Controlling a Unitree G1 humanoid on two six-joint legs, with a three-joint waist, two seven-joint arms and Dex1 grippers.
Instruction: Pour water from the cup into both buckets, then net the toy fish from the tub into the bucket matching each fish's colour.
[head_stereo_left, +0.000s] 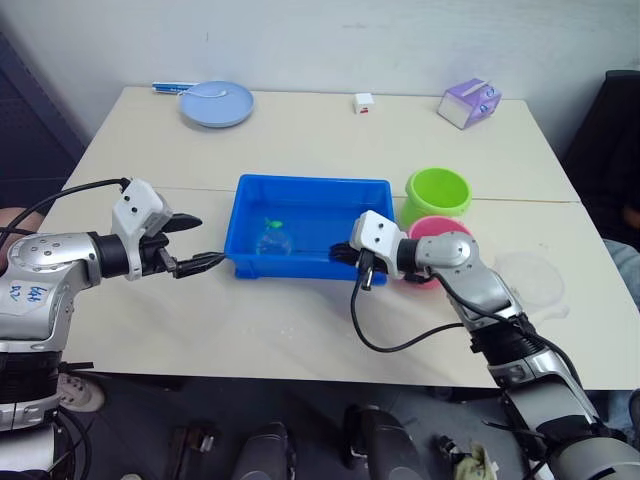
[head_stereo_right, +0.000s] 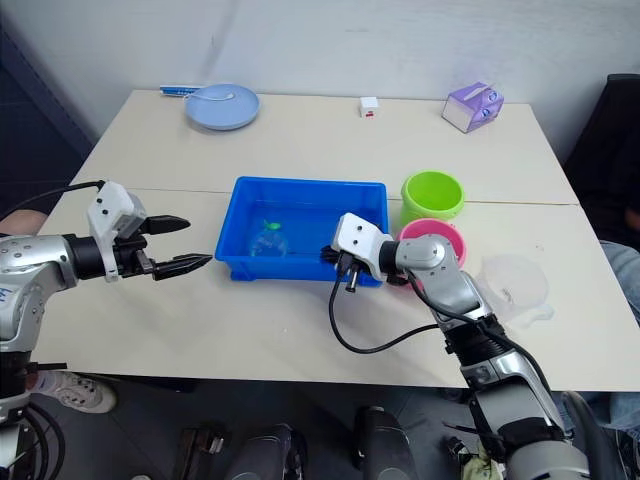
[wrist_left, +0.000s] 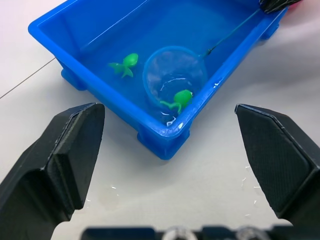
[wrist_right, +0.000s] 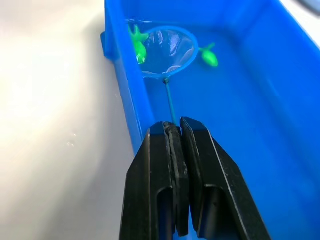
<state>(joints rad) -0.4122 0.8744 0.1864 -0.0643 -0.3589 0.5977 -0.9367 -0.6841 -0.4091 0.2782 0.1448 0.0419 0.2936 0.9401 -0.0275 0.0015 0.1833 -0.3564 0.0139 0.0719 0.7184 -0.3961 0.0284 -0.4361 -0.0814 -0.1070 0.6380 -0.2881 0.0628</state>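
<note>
Right tool (wrist_right: 172, 131) (pinching net (wrist_right: 169, 49)), two green fish (wrist_left: 125, 65)

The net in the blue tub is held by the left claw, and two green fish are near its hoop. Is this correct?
Not quite. The right claw holds the net, shut on its thin handle, as the right wrist view shows. The left claw is open beside the tub, holding nothing. The rest is right: two green fish lie at the hoop.

Blue tub (head_stereo_left: 310, 262), two green fish (wrist_left: 126, 65) inside, buckets (head_stereo_left: 437, 192) beside
</note>
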